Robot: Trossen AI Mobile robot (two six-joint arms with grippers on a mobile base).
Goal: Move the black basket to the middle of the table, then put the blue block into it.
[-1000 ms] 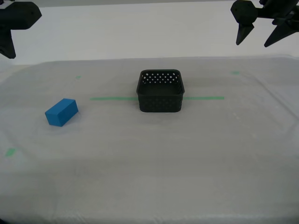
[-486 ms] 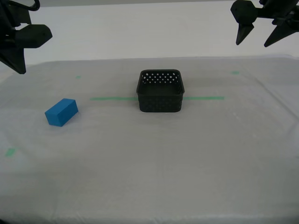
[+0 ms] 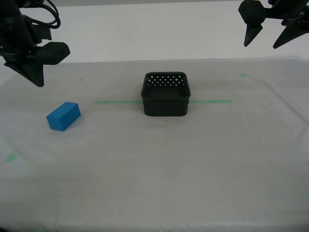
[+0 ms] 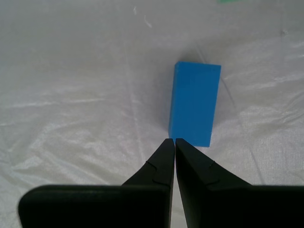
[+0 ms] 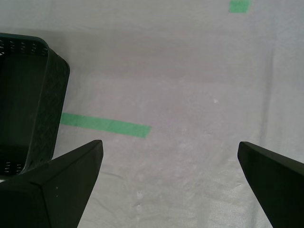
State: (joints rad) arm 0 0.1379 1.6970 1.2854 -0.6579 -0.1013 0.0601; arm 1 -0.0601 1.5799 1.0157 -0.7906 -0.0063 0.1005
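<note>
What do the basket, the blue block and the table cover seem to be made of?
The black basket looks like matte moulded plastic: rows of small regular holes pierce its walls. The blue block has smooth, plain faces; it may be plastic or foam, I cannot tell which. The table cover looks like thin whitish cloth, with creases and a slight sheen.

The black basket [image 3: 165, 94] has rows of small holes patterning its walls, and the blue block [image 3: 63, 116] is a plain, bright blue. The worktop [image 3: 154, 164] is whitish-grey cloth crossed by a thin green tape line [image 3: 116, 102] with small green marks [image 3: 243, 75]. Both pincers, the first pincer [image 3: 268, 37] and second pincer [image 3: 46, 65], are black.
</note>
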